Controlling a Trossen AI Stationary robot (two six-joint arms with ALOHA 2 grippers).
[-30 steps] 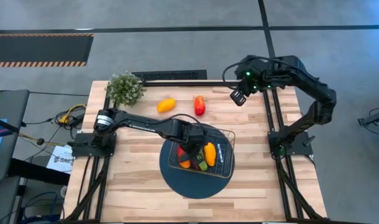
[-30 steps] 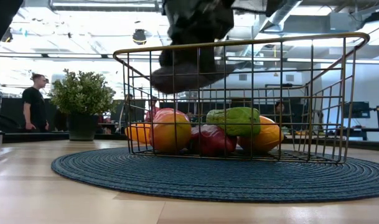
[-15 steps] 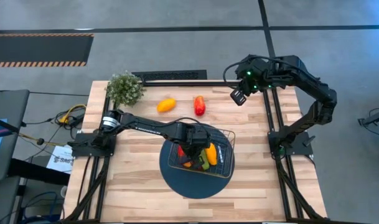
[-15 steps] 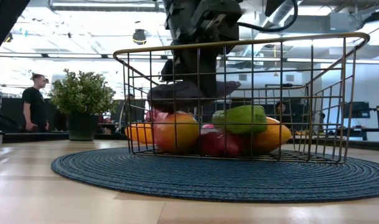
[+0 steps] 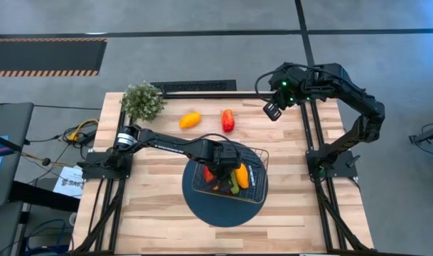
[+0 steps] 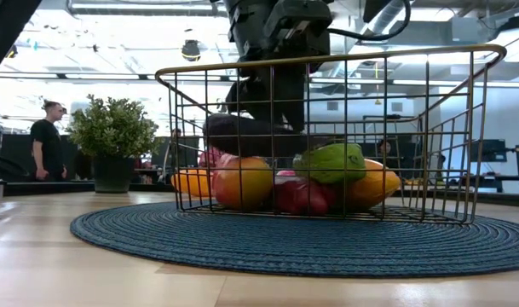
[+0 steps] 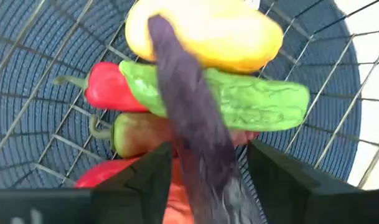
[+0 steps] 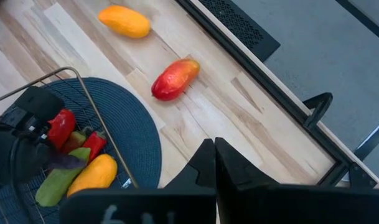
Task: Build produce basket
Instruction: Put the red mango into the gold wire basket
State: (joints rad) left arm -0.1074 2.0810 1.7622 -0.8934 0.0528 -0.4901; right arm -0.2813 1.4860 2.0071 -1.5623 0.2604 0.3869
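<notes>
The wire basket (image 5: 262, 160) stands on a round dark-blue mat (image 5: 202, 206) and holds several pieces of produce. A dark purple vegetable (image 7: 189, 112) lies on top of the pile, across a green pepper (image 7: 257, 102) and against a yellow one (image 7: 201, 31). My left gripper (image 7: 208, 155) reaches down into the basket and is open. Its fingers stand either side of the purple vegetable's near end, with a narrow gap on each side. My right gripper (image 5: 271, 111) hangs shut above the table's far right.
An orange-yellow pepper (image 5: 190, 119) and a red pepper (image 5: 228, 120) lie on the bare wood beyond the mat. A potted plant (image 5: 142, 101) stands at the far left corner. In the low view, the basket's rim (image 6: 327, 60) rises well above the pile.
My left gripper has sunk into the basket with the purple vegetable, then opened. The vegetable has come down from rim height and now lies on the pile, let go. The green pepper has shifted slightly.
</notes>
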